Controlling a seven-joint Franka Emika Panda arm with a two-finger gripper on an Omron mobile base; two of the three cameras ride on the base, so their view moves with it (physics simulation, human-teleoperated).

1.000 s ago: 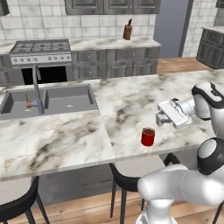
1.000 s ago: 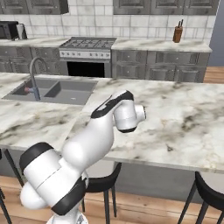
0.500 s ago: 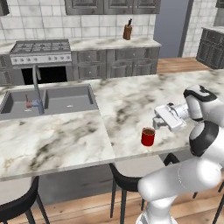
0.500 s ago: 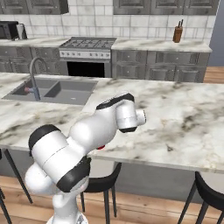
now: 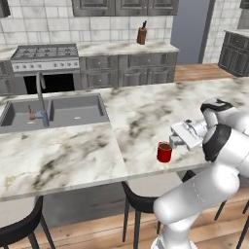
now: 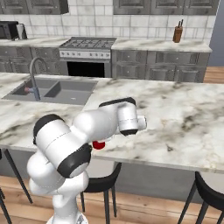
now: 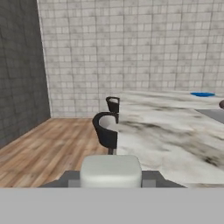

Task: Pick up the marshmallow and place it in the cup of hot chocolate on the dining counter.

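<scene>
- Pincer (image 5: 171, 142) hangs above the marble bench (image 5: 78, 151), just right of the red cup of hot chocolate (image 5: 164, 152) and a little higher than its rim.
- In the hand view a white, cube-like marshmallow (image 7: 110, 171) sits between the dark finger tips; the pincer is clenched on it.
- The cup stands upright near the bench's front edge, dark liquid visible inside.
- From the right base view the arm hides most of the cup; a red sliver (image 6: 99, 145) shows.
- Blue plate (image 7: 202, 94) lies far along the bench.
- Black stools (image 7: 106, 130) stand at the bench's side.
</scene>
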